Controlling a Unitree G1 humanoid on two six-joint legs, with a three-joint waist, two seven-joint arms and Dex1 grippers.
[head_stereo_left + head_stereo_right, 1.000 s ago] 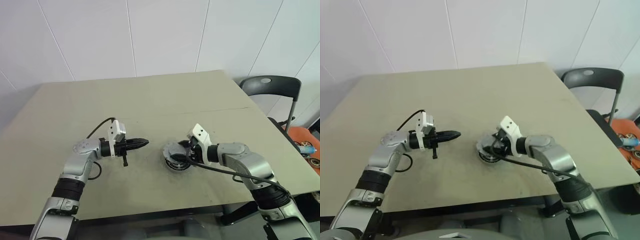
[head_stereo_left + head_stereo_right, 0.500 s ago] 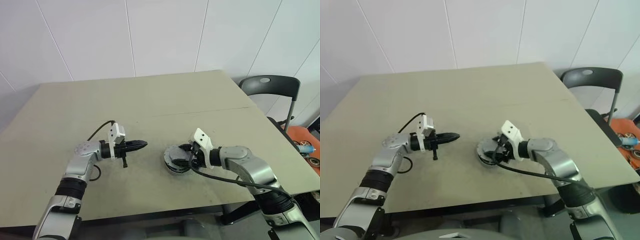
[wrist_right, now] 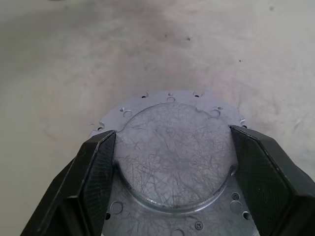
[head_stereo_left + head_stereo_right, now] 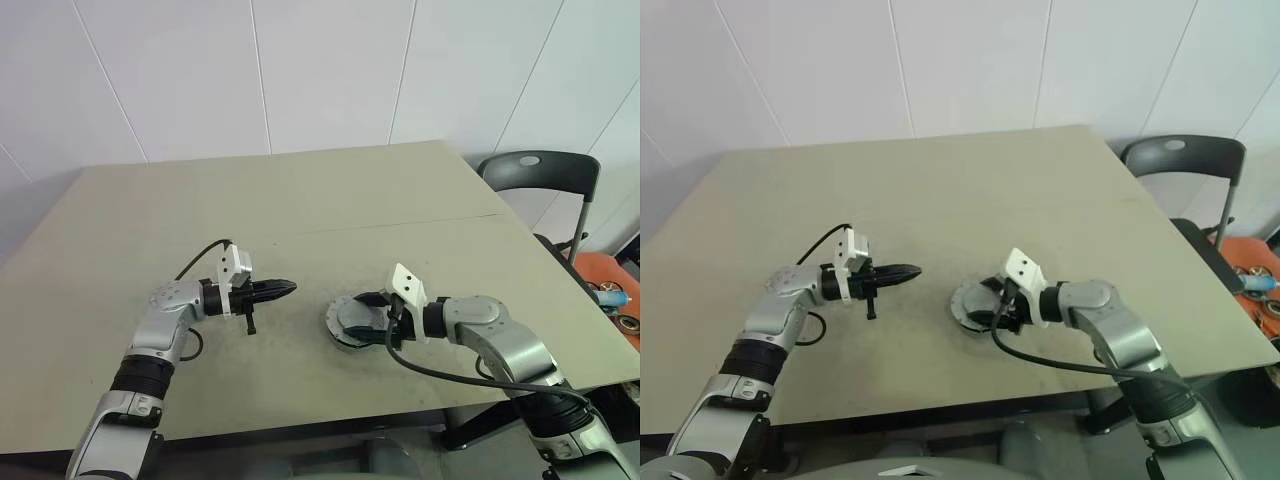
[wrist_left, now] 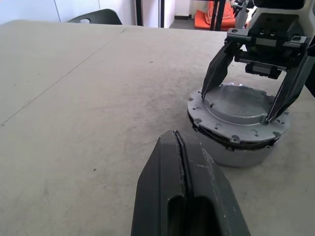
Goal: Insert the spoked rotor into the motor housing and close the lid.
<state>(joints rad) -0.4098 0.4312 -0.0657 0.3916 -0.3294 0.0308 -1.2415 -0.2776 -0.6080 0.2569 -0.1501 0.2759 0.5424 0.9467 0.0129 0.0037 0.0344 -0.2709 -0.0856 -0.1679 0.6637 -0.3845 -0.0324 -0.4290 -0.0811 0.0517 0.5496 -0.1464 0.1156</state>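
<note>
The motor housing [image 5: 235, 147] sits on the table [image 4: 300, 210] near its front edge, toward the robot's right, with the flat grey lid [image 3: 177, 147] already lying on top of it. From the left wrist view the lid looks slightly tilted or not fully seated: a dark gap runs under its flange on the near side. The spoked rotor cannot be made out; judging by the lid being in place, it is probably already inside, so what remains seems to be pressing or aligning the lid until it closes flush.

The right gripper [image 3: 172, 162] straddles the raised round centre of the lid, its two black fingers [image 5: 216, 69] spread wide and resting at opposite edges of that raised part, touching or very nearly touching it. Whether it is truly squeezing the lid I cannot tell. The left gripper [image 4: 278, 290] hovers above the table to the left of the housing, well apart from it, clenched on nothing and pointing toward it.

The table is a plain beige board, scuffed and lightly stained, with a seam across it. Behind it stands a white panelled wall; a dark chair [image 4: 545, 175] and some orange equipment [image 4: 610, 285] are to the right.
</note>
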